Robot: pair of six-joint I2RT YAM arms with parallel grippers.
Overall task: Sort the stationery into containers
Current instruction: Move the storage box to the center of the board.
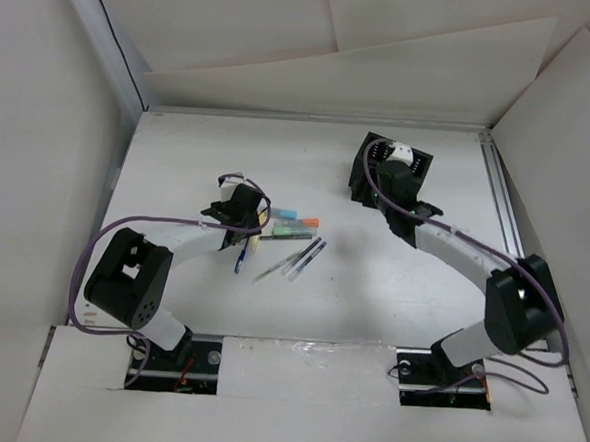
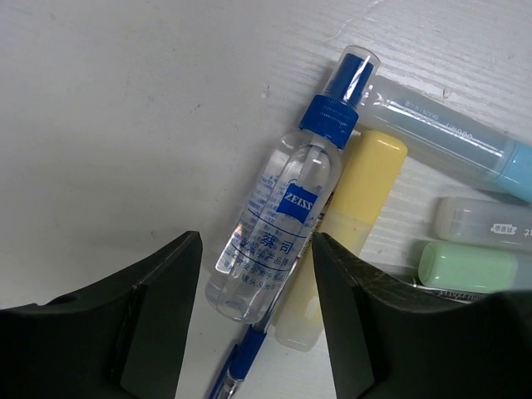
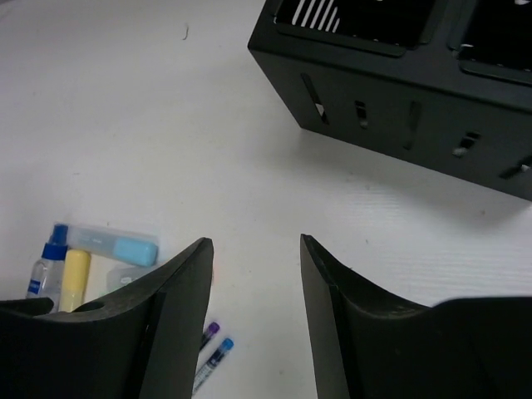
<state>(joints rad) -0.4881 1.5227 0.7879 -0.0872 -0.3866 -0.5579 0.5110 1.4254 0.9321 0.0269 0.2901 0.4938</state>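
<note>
My left gripper is open low over the stationery, its jaws either side of the base of a clear spray bottle with a blue cap. A yellow marker lies against the bottle and a blue pen pokes out beneath it. Markers with light-blue and green caps lie to the right. My right gripper is open with nothing between its fingers, hovering beside the black organiser box. Two clear pens with dark caps lie mid-table.
White walls close in the table on the left, back and right. A metal rail runs along the right edge. A teal marker with an orange cap lies at the right of the pile.
</note>
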